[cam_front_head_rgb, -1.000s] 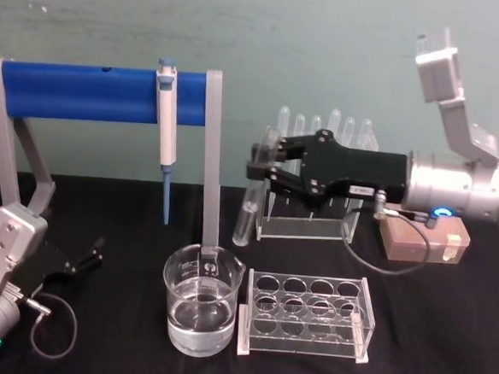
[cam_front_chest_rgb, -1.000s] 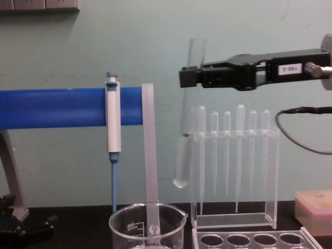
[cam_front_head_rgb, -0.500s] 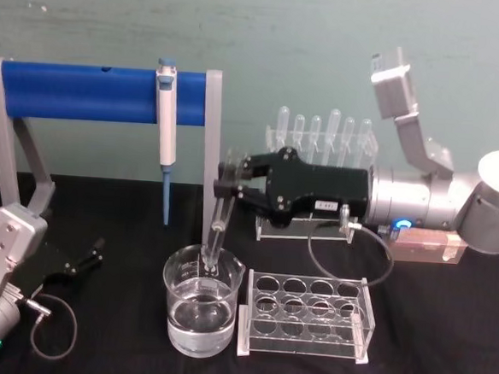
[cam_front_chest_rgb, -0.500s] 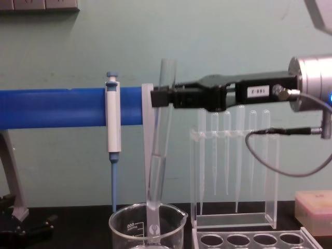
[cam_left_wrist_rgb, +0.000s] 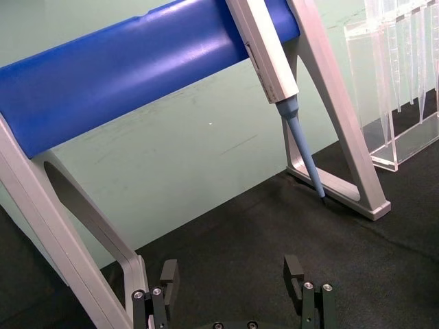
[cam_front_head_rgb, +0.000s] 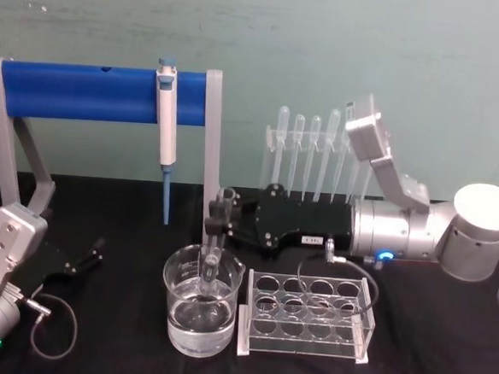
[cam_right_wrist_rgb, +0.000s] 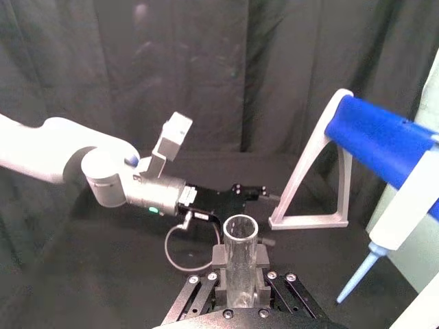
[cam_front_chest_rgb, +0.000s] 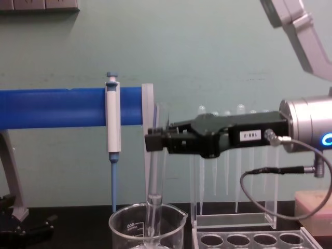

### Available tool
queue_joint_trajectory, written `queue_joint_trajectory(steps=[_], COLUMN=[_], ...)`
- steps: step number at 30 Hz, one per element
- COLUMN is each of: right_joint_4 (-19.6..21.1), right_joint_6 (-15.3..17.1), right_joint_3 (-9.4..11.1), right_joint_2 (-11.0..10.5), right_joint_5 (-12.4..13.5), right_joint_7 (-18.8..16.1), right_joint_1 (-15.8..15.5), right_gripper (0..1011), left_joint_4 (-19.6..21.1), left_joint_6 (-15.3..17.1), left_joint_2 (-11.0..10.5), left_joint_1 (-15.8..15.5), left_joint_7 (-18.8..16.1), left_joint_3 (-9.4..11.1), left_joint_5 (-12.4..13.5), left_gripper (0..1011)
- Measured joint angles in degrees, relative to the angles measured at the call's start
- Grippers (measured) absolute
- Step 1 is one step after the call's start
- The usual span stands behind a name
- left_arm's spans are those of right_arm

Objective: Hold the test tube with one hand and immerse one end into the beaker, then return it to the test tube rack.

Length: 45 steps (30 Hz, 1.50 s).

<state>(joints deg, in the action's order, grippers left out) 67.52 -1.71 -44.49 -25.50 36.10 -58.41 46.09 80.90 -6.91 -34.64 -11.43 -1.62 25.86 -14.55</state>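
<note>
Test tube: the test tube [cam_front_chest_rgb: 154, 176] stood close to upright over the beaker [cam_front_chest_rgb: 124, 228]; its round lower end was below the beaker's rim and its open top rose above the fingers; whether the tip had met the clear liquid could not be told.
Head view: the tube ran down inside the beaker, towards its back wall.
Grip: the right gripper [cam_front_chest_rgb: 154, 141] reached in level from the right; its fingers were closed on the tube's upper part, a little under the rim; the right wrist view looked down the tube's open mouth clamped between them.
Handling: judged thin glass; light and stiff, but smooth and brittle; likely to slide in the fingers if wetted, and to crack if knocked on the beaker wall or squeezed hard.
Where to hold: the upper part looked the right place; it kept the fingers dry and left the lower length free for the liquid and, later, a rack hole.
Stage: the dip seemed in hand; the return was not yet done.
Rack: the test tube rack [cam_front_head_rgb: 303, 338] lay just beside the beaker, to its right, on the black tabletop [cam_front_head_rgb: 443, 355]; its round holes faced up.
Left gripper: the left gripper [cam_left_wrist_rgb: 230, 274] rested low at the tabletop's left, well apart from the beaker; its fingers were spread and held nothing.
Behind: a pipettor [cam_front_head_rgb: 165, 121] hung on the blue stand [cam_front_head_rgb: 85, 92]; plastic pipettes [cam_front_head_rgb: 316, 149] stood in a clear holder beyond the right gripper.
</note>
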Motion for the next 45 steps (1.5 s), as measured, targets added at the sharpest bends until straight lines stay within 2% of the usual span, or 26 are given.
queue_joint_trajectory(steps=[10,26,45], right_joint_4=[-2.67,-5.79,-7.86], right_joint_6=[-2.42,-4.04,-5.38], right_joint_3=[-0.72,-0.67,0.05], right_joint_2=[1.29,3.07,4.74], right_joint_5=[-2.57,-5.05,-6.09], right_joint_7=[0.08,0.61,-0.18], right_joint_1=[-0.75,-1.88,-2.1], right_gripper=[225,226,225], left_joint_4=[0.0,0.0,0.0], left_joint_6=[0.0,0.0,0.0], left_joint_2=[0.0,0.0,0.0], left_joint_1=[0.0,0.0,0.0], left_joint_7=[0.0,0.0,0.0], left_joint_3=[0.0,0.0,0.0], left_joint_5=[0.0,0.0,0.0], left_gripper=[1000,1000,1000])
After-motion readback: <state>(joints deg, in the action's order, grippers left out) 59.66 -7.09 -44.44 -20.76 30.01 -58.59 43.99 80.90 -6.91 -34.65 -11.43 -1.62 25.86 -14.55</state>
